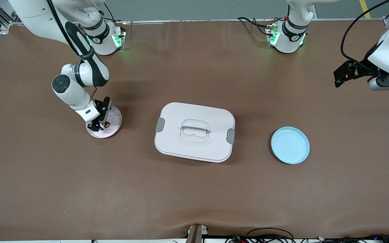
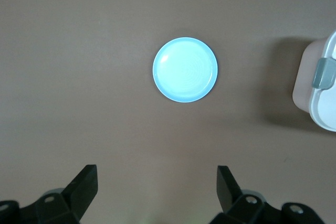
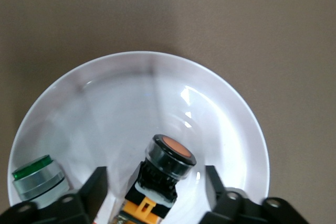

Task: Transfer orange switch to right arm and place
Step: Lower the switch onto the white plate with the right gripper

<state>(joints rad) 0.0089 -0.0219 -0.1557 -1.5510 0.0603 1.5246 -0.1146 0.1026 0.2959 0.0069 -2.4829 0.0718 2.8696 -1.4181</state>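
One brown table [image 1: 194,189], and plenty of bare surface on it, widest in the strip nearest the front camera. At the middle sits one white lidded box [image 1: 195,132] with two grey latches, open mat all round it. Two plates: one light blue plate [image 1: 290,145] toward the left arm's end, nothing on it, well apart from the box; one pale plate [image 1: 112,118] toward the right arm's end, also well apart from the box.

Two grippers. The left gripper [image 2: 157,190] waits up in the air above the left arm's end of the table, jaws wide apart, holding nothing. The right gripper [image 3: 156,182] is down on the pale plate, jaws apart with a gap on each side of the part between them.

One orange switch [image 3: 164,169] lies in the pale plate between those fingers, orange face up and tilted. One green-capped switch [image 3: 38,179] sits just beside it near the plate's rim.
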